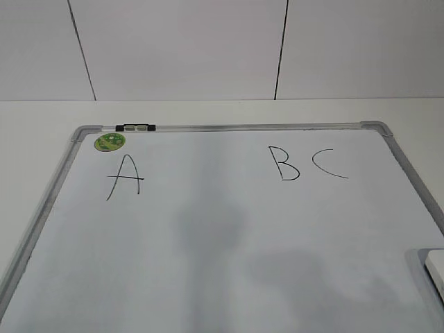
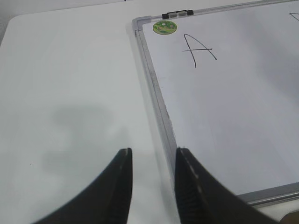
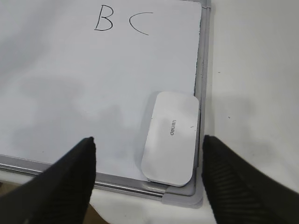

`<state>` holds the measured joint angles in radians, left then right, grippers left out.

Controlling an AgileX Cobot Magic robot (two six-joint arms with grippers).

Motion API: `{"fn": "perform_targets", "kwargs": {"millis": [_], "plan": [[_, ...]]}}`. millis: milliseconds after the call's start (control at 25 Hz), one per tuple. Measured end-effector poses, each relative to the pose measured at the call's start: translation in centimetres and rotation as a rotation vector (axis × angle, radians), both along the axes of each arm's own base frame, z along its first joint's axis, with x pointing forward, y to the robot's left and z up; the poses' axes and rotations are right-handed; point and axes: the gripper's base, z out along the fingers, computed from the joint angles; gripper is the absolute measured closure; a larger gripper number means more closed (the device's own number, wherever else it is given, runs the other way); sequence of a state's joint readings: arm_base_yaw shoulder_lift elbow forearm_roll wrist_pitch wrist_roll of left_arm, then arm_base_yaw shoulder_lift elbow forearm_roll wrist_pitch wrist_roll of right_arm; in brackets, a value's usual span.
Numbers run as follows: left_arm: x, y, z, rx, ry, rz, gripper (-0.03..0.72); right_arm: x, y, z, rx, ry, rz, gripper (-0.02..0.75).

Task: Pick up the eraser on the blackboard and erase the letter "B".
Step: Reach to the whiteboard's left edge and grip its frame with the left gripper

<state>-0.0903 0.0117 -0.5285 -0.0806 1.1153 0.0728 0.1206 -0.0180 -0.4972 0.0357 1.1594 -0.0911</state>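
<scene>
The blackboard (image 1: 229, 243) is a white board with a grey frame, lying flat on the table. The letter "B" (image 1: 283, 164) is drawn in black near its far edge, also in the right wrist view (image 3: 103, 18). The eraser (image 3: 171, 137) is a white oblong lying flat in the board's near right corner; only its edge shows in the exterior view (image 1: 436, 267). My right gripper (image 3: 148, 142) is open wide, above and just short of the eraser, empty. My left gripper (image 2: 153, 155) is open and empty over the board's left frame (image 2: 156, 100).
A black "A" (image 1: 125, 177) and a "C" curve (image 1: 329, 164) are also on the board. A round green magnet (image 1: 109, 142) and a black clip (image 1: 136, 127) sit at the far left corner. White table (image 2: 65, 93) lies left of the board.
</scene>
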Motion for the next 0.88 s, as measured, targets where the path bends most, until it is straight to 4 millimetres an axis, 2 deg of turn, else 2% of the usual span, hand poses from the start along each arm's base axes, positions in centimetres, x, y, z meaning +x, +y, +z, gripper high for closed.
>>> {"fn": "perform_targets", "kwargs": {"millis": [680, 880], "plan": [[0.0, 0.0, 0.0, 0.000, 0.000, 0.000, 0.452, 0.0, 0.0, 0.0, -0.001, 0.000, -0.001, 0.188], [0.0, 0.0, 0.0, 0.000, 0.000, 0.000, 0.452, 1.1, 0.1, 0.1, 0.028, 0.079, -0.027, 0.188]]}}
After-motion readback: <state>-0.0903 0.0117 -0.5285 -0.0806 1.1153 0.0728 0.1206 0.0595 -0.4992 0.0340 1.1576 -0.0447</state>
